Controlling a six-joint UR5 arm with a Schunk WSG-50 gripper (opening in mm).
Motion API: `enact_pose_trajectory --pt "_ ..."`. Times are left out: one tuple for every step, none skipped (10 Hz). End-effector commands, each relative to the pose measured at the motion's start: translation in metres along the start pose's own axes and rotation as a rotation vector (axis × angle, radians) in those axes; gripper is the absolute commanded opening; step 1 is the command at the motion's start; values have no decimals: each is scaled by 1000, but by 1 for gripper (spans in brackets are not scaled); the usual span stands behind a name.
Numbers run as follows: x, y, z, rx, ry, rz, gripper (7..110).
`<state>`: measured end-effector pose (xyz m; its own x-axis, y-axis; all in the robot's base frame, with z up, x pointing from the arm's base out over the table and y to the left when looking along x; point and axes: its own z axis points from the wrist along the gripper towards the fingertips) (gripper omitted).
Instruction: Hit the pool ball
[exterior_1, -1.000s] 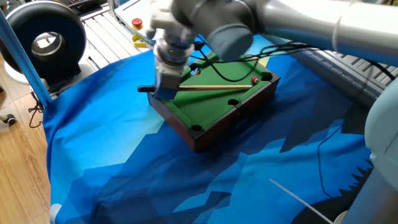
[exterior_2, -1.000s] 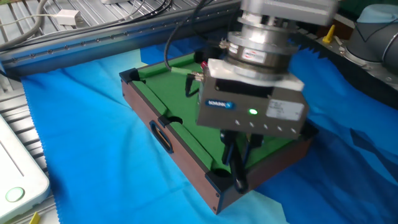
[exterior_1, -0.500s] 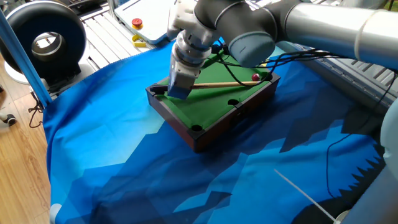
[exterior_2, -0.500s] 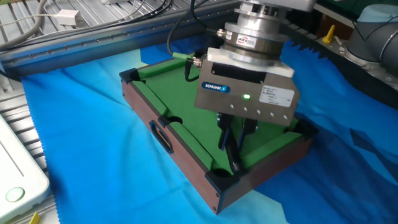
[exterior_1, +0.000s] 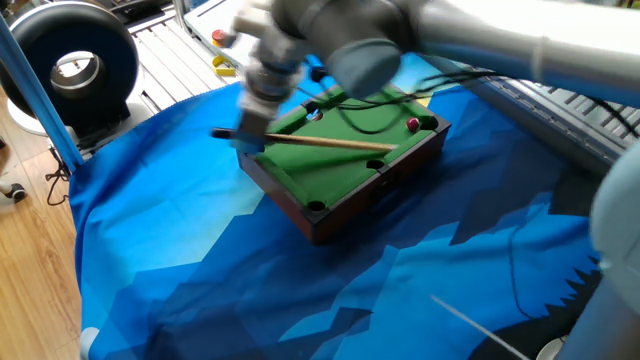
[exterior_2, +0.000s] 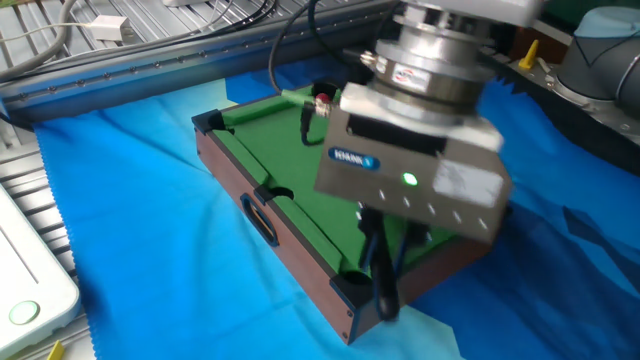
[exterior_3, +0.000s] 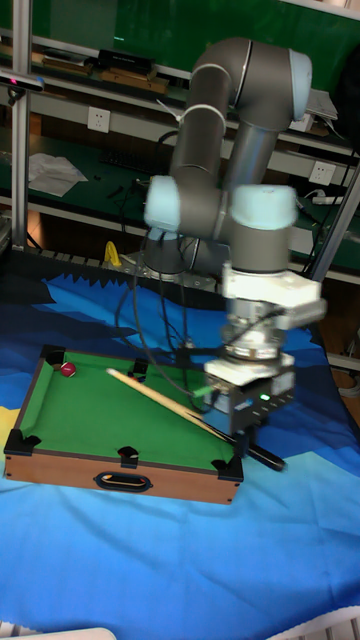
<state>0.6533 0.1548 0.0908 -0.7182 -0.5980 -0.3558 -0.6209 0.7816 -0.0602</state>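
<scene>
Seen from the tall fixed view, reading left to right: the pool ball (exterior_3: 67, 369) is sitting at about ten o'clock on the green felt of the miniature pool table (exterior_3: 60, 468), just beside the far-left corner pocket (exterior_3: 52, 354). The wooden cue (exterior_3: 160, 399) is slanting across the felt from near the ball toward four o'clock, where its dark butt is passing over the near-right corner. There the gripper (exterior_3: 246, 432) is standing over the butt with its fingers closed on the cue; the fingertips themselves are blurred, but the cue is clearly being carried. The cue tip is lying short of the ball, apart from it. For a good stroke, the onlooker would judge that the arm should be keeping the cue low and level above the felt, aiming its line through the ball's centre, and pushing straight along the cue's own axis; any sideways drift is likely to send the tip past the small ball or into the cushion.
</scene>
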Motion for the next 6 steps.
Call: enact_pose_trajectory --pt "-38 12 5 -4 -15 58 7" --pt "-38 11 4 -7 -14 55 7" --pt "-38 10 2 -18 -13 74 7" --pt "-34 7 -1 -24 0 92 7" --pt "-28 3 -4 -25 19 105 7" --pt "-22 -4 -6 -33 40 112 7"
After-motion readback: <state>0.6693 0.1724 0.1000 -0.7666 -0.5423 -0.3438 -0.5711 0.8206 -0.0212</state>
